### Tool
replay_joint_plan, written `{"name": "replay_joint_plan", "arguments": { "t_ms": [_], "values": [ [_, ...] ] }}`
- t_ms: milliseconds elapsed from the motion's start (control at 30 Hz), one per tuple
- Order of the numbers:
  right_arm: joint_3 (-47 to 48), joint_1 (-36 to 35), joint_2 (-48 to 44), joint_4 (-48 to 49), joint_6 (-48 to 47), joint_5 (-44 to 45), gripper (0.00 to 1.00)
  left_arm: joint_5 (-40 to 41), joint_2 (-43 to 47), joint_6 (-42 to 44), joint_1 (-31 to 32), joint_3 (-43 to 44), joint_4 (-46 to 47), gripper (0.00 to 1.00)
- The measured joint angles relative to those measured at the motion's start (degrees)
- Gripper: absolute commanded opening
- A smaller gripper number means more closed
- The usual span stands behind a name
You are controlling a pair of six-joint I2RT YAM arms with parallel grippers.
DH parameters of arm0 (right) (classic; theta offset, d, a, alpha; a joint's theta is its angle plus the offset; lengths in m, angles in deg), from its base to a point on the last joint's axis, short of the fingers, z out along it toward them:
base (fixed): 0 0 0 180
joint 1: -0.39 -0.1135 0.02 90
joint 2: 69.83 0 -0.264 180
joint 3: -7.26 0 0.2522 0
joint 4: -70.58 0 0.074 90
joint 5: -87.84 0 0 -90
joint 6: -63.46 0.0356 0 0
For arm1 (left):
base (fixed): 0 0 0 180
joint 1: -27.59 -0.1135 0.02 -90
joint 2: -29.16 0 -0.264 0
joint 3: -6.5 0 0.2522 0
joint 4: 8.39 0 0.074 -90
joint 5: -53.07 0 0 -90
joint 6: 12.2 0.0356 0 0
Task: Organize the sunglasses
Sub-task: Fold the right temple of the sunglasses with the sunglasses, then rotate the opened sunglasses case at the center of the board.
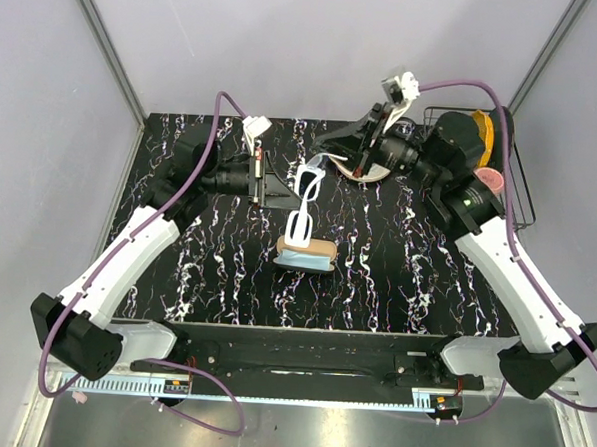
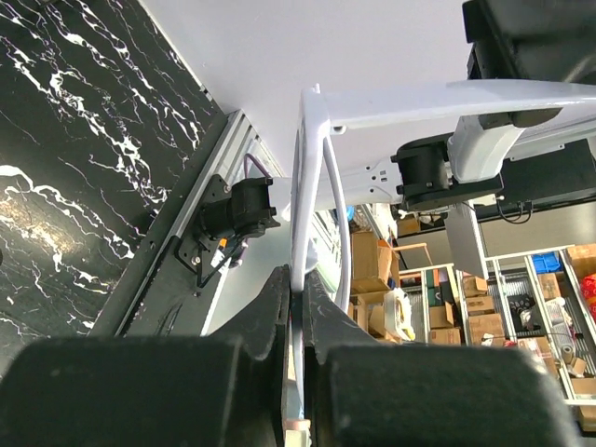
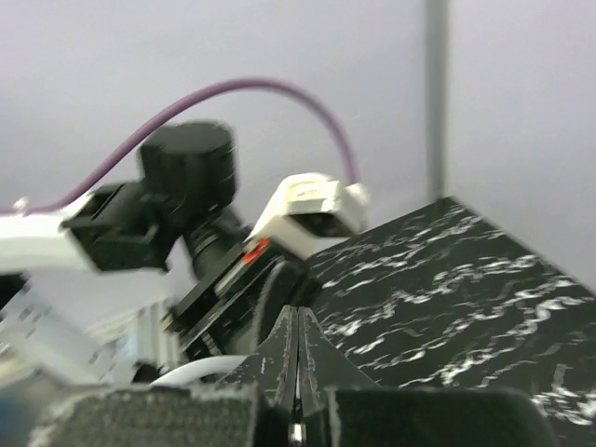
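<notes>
- Sunglasses (image 1: pixel 307 189) hang above the middle of the counter (image 1: pixel 406 279), nearer its far edge, just beyond the case (image 1: pixel 307 252).
- Left tool (image 2: pixel 298 291) clamps the frame; right tool (image 3: pixel 298 321) is pinched together, seemingly on a temple.
- Best fold slowly, without twisting.

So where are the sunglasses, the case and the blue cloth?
sunglasses (image 1: pixel 310 182), top view, white frame.
case (image 1: pixel 325 251), top view, tan lining.
blue cloth (image 1: pixel 299 261), top view, its middle.
</notes>
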Motion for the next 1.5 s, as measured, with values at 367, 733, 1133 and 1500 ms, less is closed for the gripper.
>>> {"name": "replay_joint_plan", "arguments": {
  "t_ms": [367, 733, 1133, 1500],
  "values": [
    [-8.3, -0.7, 0.7, 2.9, 1.4, -22.8, 0.03, 1.0, 0.9, -0.4, 0.0, 0.0, -0.6, 0.00],
    [-9.4, -1.6, 1.0, 0.5, 0.6, -18.2, 0.15, 3.0, 1.3, -0.5, -0.4, -0.6, -0.4, 0.00],
    [-7.0, -0.1, 0.8, -12.5, 2.5, 10.3, 0.32, 23.4, 1.0, 12.7, -3.2, -1.3, -20.4, 0.00],
    [-29.3, 5.6, 4.4, -16.4, 8.0, 16.3, 0.13, 31.8, 2.6, 10.5, -3.5, -19.9, -19.1, 0.00]
  ]
}}
